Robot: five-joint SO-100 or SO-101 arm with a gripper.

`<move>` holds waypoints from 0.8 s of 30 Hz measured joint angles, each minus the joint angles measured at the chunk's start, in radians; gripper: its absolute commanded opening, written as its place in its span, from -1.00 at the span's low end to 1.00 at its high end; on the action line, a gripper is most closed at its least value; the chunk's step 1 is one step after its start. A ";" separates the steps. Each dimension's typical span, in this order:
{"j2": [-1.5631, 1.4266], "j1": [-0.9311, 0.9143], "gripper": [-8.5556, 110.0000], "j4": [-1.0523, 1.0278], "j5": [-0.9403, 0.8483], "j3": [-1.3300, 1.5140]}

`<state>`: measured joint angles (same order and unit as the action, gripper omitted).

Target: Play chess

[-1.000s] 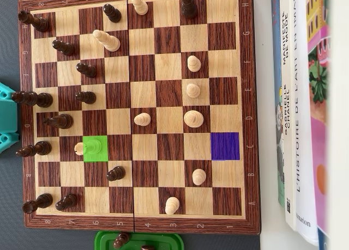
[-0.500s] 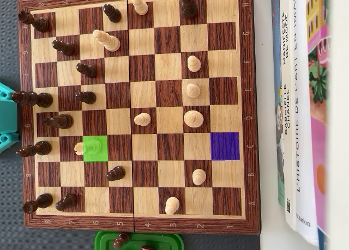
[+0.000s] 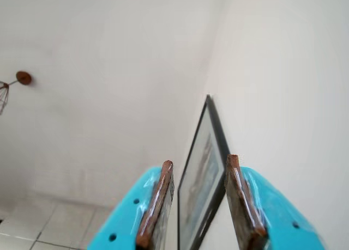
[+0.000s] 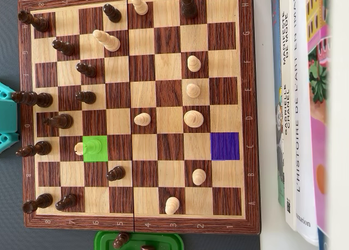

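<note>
Jaws (image 3: 199, 203) parted, empty, aimed at a wall; light piece (image 4: 90, 147) on the green square (image 4: 101, 154)

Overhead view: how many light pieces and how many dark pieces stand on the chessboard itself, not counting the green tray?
Light pieces: 9
Dark pieces: 12
Total: 21

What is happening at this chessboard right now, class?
A chess game is mid-play on the wooden board. A light piece stands on a green-marked square, and a purple-marked square sits empty in the same row. Nothing is being handled: the wrist view shows the gripper with jaws open and empty, aimed up at a wall and a framed picture. Books lie beside the board.
</note>
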<state>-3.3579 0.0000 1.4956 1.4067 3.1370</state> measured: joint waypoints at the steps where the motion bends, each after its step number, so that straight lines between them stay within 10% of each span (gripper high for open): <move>1: 0.000 0.000 -0.60 0.025 0.000 0.000; 24: -0.002 0.005 -0.61 0.305 0.000 0.000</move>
<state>-3.3594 0.0046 1.8009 1.4067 3.1370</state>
